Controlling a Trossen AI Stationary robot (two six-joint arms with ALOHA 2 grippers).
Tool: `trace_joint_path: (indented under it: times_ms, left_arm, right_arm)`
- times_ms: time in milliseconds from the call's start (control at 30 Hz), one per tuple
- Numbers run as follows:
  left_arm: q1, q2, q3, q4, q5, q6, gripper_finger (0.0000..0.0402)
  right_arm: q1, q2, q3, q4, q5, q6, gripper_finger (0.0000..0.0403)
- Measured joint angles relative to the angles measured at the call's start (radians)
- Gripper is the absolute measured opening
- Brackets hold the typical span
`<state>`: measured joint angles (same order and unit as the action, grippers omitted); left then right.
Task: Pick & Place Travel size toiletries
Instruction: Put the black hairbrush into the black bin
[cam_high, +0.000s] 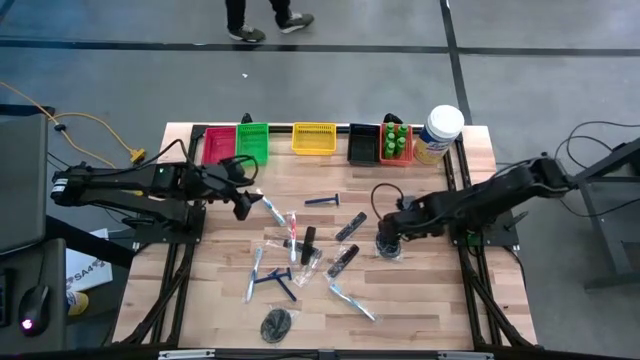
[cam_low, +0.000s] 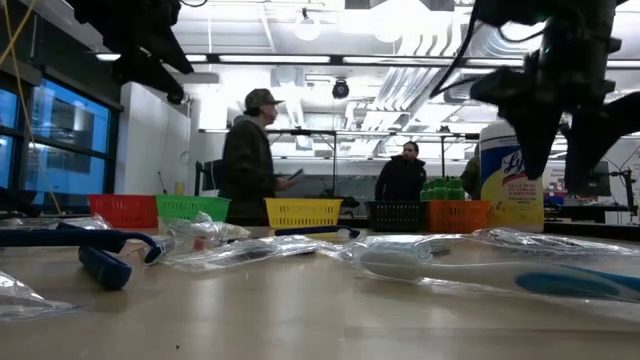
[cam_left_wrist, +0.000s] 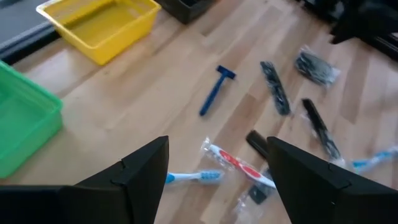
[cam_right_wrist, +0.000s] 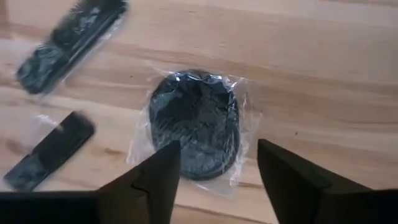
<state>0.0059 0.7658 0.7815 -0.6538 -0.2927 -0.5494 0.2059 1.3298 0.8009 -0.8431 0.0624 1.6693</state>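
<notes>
Hovering just above a wrapped dark mesh puff (cam_right_wrist: 194, 126) right of the middle of the tabletop (cam_high: 440, 300), the right gripper (cam_right_wrist: 217, 165) has its jaws apart, one finger on either side of the puff and neither clamped on it. Two black combs (cam_right_wrist: 71, 37) in clear wrap lie close beside the puff, toward the middle of the table. The left gripper (cam_left_wrist: 214, 174) hangs over the left part of the tabletop with its jaws wide apart and nothing between them; under it lie clear-wrapped toothbrushes (cam_left_wrist: 239, 167), and a blue razor (cam_left_wrist: 214, 93) lies a little farther on toward the back edge. More razors (cam_high: 272, 283), another toothbrush (cam_high: 352, 301) and a second mesh puff (cam_high: 276, 322) are scattered toward the front edge. Along the back edge stand a red bin (cam_high: 218, 146), a green bin (cam_high: 253, 142), a yellow bin (cam_high: 313, 138), a black bin (cam_high: 362, 146) and an orange bin (cam_high: 396, 157) holding small green bottles (cam_high: 395, 138), with a white jar (cam_high: 437, 134) at the back right corner. Two people (cam_low: 250, 160) stand in the room beyond.
</notes>
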Motion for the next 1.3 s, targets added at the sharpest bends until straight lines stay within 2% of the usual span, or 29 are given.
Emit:
trace_joint_path:
  times_ms: [333, 433, 567, 767, 1300]
  left_arm:
    - [0.0, -0.006, 0.0, 0.0, 0.07, 0.05, 0.0261]
    - [0.0, -0.006, 0.0, 0.0, 0.079, 0.051, 0.0261]
    - [0.0, -0.006, 0.0, 0.0, 0.082, 0.062, 0.0261]
    - [0.0, -0.006, 0.0, 0.0, 0.104, 0.074, 0.0261]
    - [0.0, -0.006, 0.0, -0.001, 0.104, 0.074, 0.0261]
  right_arm:
    - [-0.018, 0.164, 0.0, 0.091, -0.01, 0.058, 0.0321]
    - [-0.018, 0.195, 0.0, 0.132, -0.018, 0.08, 0.0336]
    - [-0.018, 0.236, 0.0, 0.159, -0.021, 0.109, 0.0336]
    - [-0.018, 0.266, 0.0, 0.171, -0.042, 0.119, 0.0288]
    - [-0.018, 0.255, 0.0, 0.168, -0.046, 0.117, 0.008]
